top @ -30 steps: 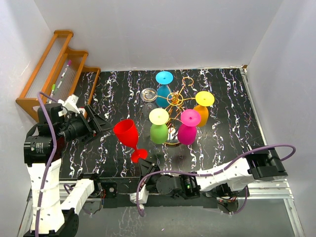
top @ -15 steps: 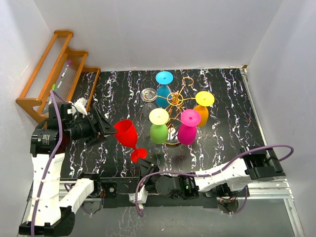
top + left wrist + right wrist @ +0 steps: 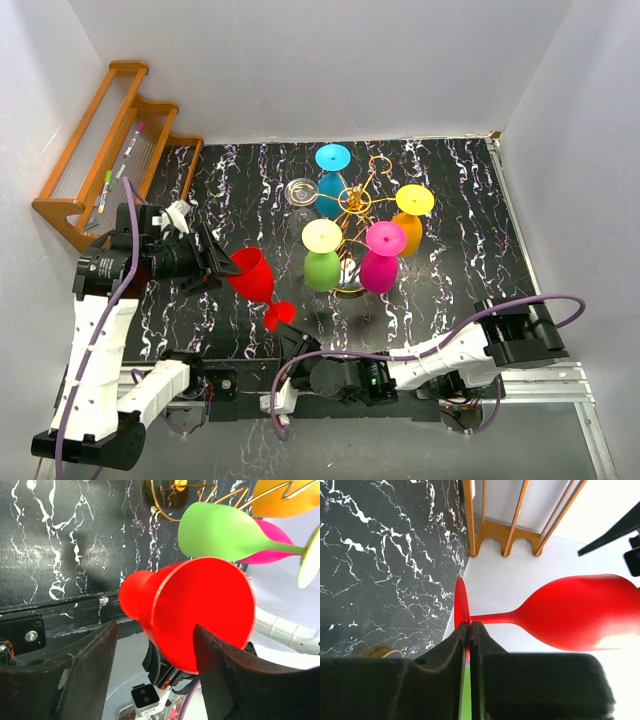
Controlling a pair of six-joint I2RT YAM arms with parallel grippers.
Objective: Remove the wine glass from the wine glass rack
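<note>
Glossy red wine glass point(image 3: 252, 272) tilted centre-left, right gripper point(image 3: 470, 626) clenched on its thin round foot, left gripper point(image 3: 155, 627) spread around its smooth bowl

You see the right gripper point(image 3: 470, 626) rising from the bottom of the frame, jaws pinched on the rim of the red wine glass point(image 3: 580, 612) foot. The stem runs right to the bowl at centre right. An orange wooden shelf point(image 3: 505, 532) sits top centre, and the black marbled table point(image 3: 380, 565) fills the left.
</note>
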